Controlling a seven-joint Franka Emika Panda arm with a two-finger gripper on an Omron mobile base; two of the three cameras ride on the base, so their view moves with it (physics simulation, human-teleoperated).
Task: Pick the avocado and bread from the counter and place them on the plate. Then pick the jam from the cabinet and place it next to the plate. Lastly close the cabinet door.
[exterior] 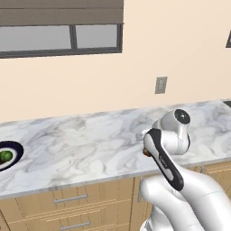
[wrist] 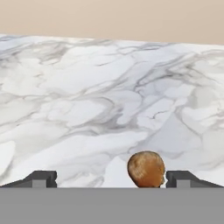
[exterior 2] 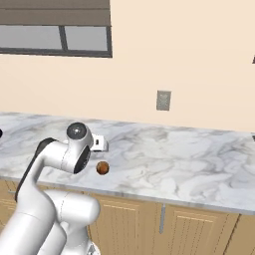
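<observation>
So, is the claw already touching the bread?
Cannot tell. In the hand view the bread sits between the open fingertips, right beside the right fingertip; contact or a thin gap is unclear. The left one is clearly apart.

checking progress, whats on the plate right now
The avocado sits on the plate at the counter's left end. Most of the plate is cut off by the picture's edge. The bread lies on the counter.

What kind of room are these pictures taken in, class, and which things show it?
Most likely a kitchen, rendered: a marble counter on wooden base cabinets with drawer handles, a plate holding an avocado, and a bread roll lying on the counter.
</observation>
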